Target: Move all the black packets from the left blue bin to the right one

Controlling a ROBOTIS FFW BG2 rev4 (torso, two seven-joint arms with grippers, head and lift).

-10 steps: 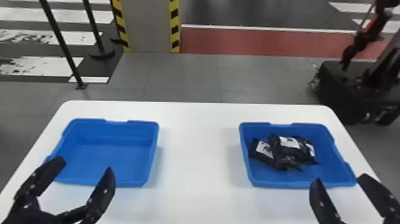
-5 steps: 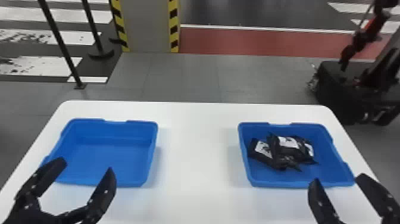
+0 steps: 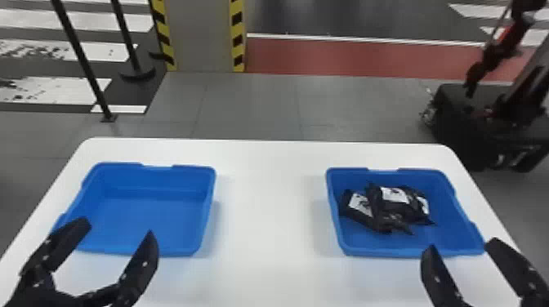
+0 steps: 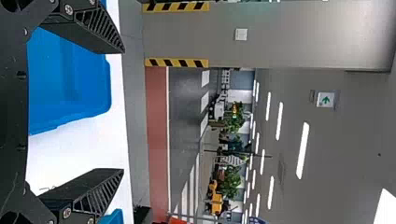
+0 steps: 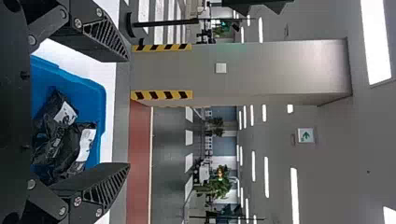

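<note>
the jaws of the left gripper (image 3: pixel 115 230) are standing wide apart and holding nothing, with the fingers hanging by the near side of the left blue bin (image 3: pixel 163 204). the jaws of the right gripper (image 3: pixel 462 246) are also standing apart with nothing between them, hanging by the near right corner of the right blue bin (image 3: pixel 453 228). inside that right bin the black packets (image 3: pixel 394 204) are lying in a loose heap, touching and partly overlapping, with white labels showing on them; how many are sitting there i cannot tell for sure, since they are covering one another. both bins are resting upright on the white table (image 3: pixel 269 228), well apart. as for progress, the moving seems to be finished: no packet is showing in the left bin, whose floor is lying mostly in plain sight, and the packets in view are all resting in the right one. nothing is hanging over the rim or lying on the visible tabletop, so what is remaining is probably only keeping both arms away from the bins.
</note>
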